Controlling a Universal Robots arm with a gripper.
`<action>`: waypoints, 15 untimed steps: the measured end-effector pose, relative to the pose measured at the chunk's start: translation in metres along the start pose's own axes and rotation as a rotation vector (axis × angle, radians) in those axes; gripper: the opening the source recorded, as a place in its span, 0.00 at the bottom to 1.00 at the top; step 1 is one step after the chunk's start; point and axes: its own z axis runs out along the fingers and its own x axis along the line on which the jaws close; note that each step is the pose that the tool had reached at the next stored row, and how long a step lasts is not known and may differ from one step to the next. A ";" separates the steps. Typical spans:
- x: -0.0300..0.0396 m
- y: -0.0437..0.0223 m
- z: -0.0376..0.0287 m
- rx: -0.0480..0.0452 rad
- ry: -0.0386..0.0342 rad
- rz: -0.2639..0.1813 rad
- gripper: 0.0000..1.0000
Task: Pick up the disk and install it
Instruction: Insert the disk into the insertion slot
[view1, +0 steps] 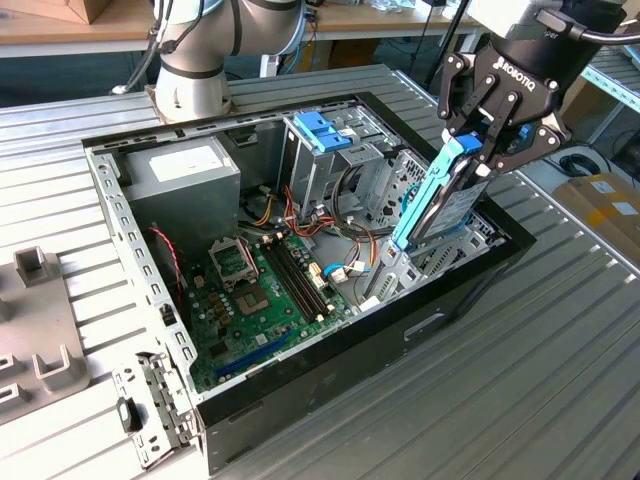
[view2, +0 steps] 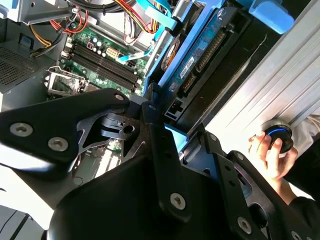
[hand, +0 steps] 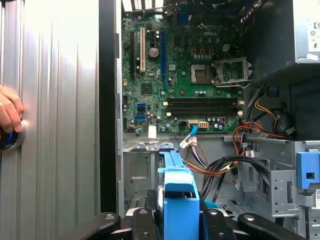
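Black gripper links are being seen closest to the lens in both wrist views, and between them the disk (hand: 178, 200) is being held by its light blue frame. At the upper right of the exterior view the gripper (view1: 480, 150) is being shown with its jaws clamped on the top end of the disk (view1: 443, 195), which is being carried nearly upright, tilted a little, with its lower end just above the drive bay at the right-hand side of the open computer case (view1: 330, 380). In the second wrist view the disk (view2: 200, 55) is being seen edge-on, its circuit-board side and connector facing the camera.

Inside the case a green motherboard (view1: 265, 290) is being shown at the centre of the exterior view, a grey power supply (view1: 185, 180) toward the upper left, and a metal cage topped by a blue handle (view1: 322, 130) at the upper centre. The case is being supported on a ribbed metal table (view1: 520, 370). A person's hand (view2: 267, 155) is being rested on a round black knob (view2: 279, 136) at the right of the second wrist view.
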 end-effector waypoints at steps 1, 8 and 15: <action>0.0000 0.0000 0.0004 0.0000 0.0000 0.000 0.37; 0.0000 -0.0001 0.0016 0.0000 0.0000 0.000 0.37; 0.0000 -0.0001 0.0019 0.0000 -0.0002 0.000 0.38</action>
